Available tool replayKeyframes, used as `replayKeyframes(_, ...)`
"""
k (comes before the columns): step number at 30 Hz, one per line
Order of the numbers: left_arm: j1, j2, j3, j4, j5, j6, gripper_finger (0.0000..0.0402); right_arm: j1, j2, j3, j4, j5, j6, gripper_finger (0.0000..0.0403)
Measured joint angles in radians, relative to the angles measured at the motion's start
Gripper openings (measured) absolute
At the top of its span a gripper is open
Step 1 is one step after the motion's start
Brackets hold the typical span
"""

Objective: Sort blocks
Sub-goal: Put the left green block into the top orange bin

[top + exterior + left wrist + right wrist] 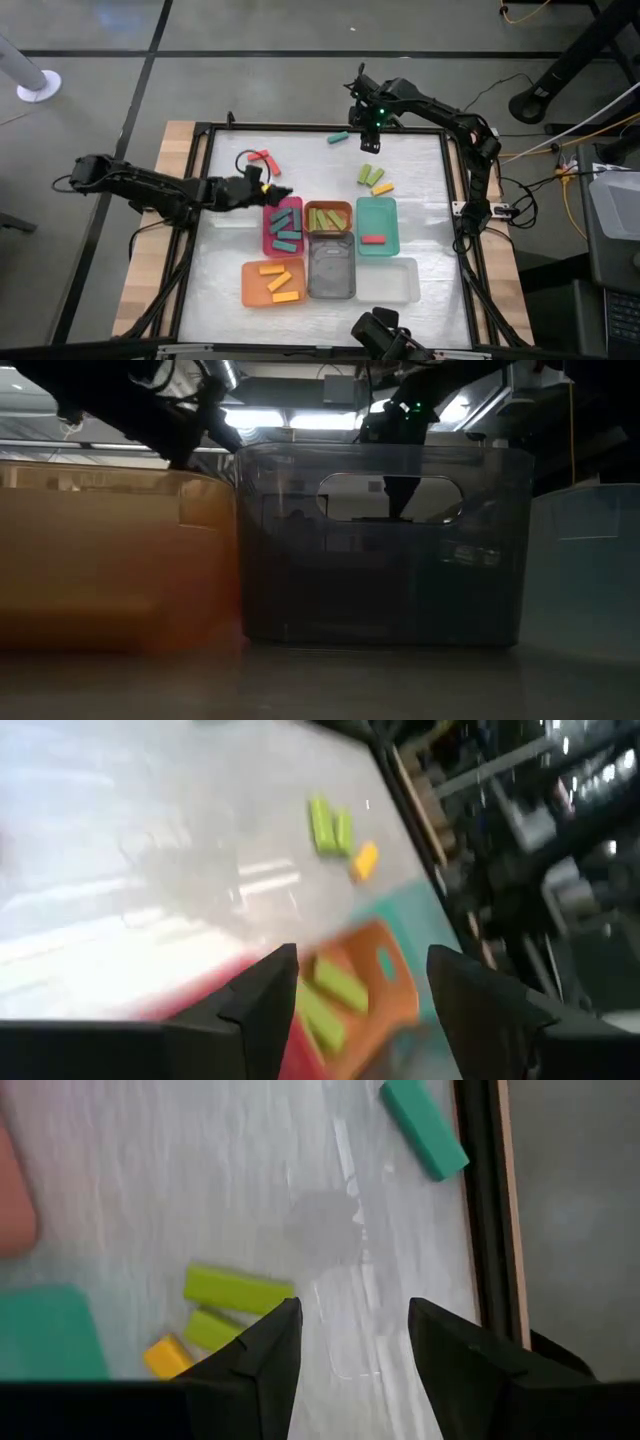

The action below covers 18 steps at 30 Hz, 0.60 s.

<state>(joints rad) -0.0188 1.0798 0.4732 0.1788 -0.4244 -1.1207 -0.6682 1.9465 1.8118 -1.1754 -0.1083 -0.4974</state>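
Standing over the bench (420, 200), I see the left tool (283, 190) reaching in high from the left, its tip above the far edge of the pink tray (268, 243). In its own wrist view the two fingers (262, 1000) stand parted with nothing between them.

The right tool (368, 145) hangs over the far part of the bench, between the loose teal block (338, 137) near the far rim and the little group to its right. Its fingers (268, 1348) are spread apart too, and empty; below them lies bare bench surface.

That group is two lime green blocks (369, 175) lying side by side with a yellow-orange block (382, 188) just beside them, all loose on the bench, just beyond the teal tray (376, 213). Two red blocks (267, 160) lie crossed on the far left of the bench, beside a loop of black cable (243, 160).

The rest is already in trays at the middle of the bench:
- The pink tray holds several teal blocks (285, 228).
- The brown tray (328, 206) just right of it holds lime green blocks (322, 219).
- The teal tray holds a single red block (373, 239).
- The orange tray (250, 290), nearer, holds three yellow-orange blocks (278, 282).
- The grey tray (331, 290) and the clear tray (388, 282) sit alongside; I cannot make out any blocks in them.

From bench height only the walls of the orange, grey and clear trays fill the view, with the arms dark above them.
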Motion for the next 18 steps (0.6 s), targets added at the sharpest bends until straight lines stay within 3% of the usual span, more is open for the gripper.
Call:
replayKeyframes(5,0.121,0.0,0.001,-0.001,0.0,0.003,0.0209,0.0,0.0,-0.062,0.029,0.001,0.029,0.0183)
replayKeyframes(12,0.196,0.0,0.001,-0.003,0.001,0.066,0.0209,0.0,0.0,-0.174,0.047,0.002,-0.292,0.0183)
replayKeyframes(18,0.204,0.0,0.001,-0.006,0.002,0.085,0.0209,0.0,0.0,-0.291,0.124,0.0,-0.378,0.0183)
